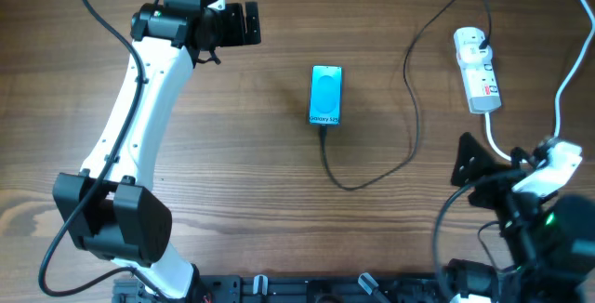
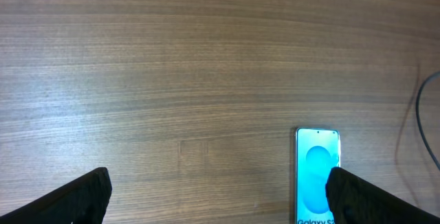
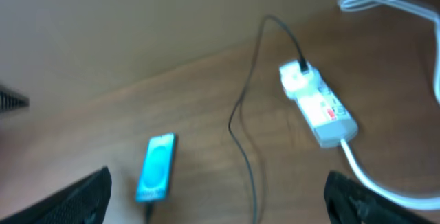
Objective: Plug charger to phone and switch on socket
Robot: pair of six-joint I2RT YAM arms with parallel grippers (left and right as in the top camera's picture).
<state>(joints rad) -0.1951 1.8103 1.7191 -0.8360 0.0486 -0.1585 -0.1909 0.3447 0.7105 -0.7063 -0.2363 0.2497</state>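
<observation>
The phone [image 1: 325,95] lies flat mid-table, teal screen up, with the "Galaxy" lettering at its near end. The thin black charger cable [image 1: 412,108] meets that near end, loops right and runs up to a plug in the white socket [image 1: 477,72] at the far right. My left gripper [image 1: 253,24] is open and empty, well left of the phone. In the left wrist view the phone [image 2: 316,172] lies by the right finger of the left gripper [image 2: 220,203]. My right gripper [image 1: 465,168] is open and empty, near of the socket. The right wrist view, between the open fingers of the right gripper [image 3: 220,207], shows the phone [image 3: 157,168], the cable [image 3: 242,121] and the socket [image 3: 317,105], all blurred.
The socket's thick white cord [image 1: 497,145] runs from its near end towards my right arm and shows in the right wrist view [image 3: 385,183]. More white cord [image 1: 567,71] curves along the far right edge. The left arm's white link [image 1: 139,126] spans the left side.
</observation>
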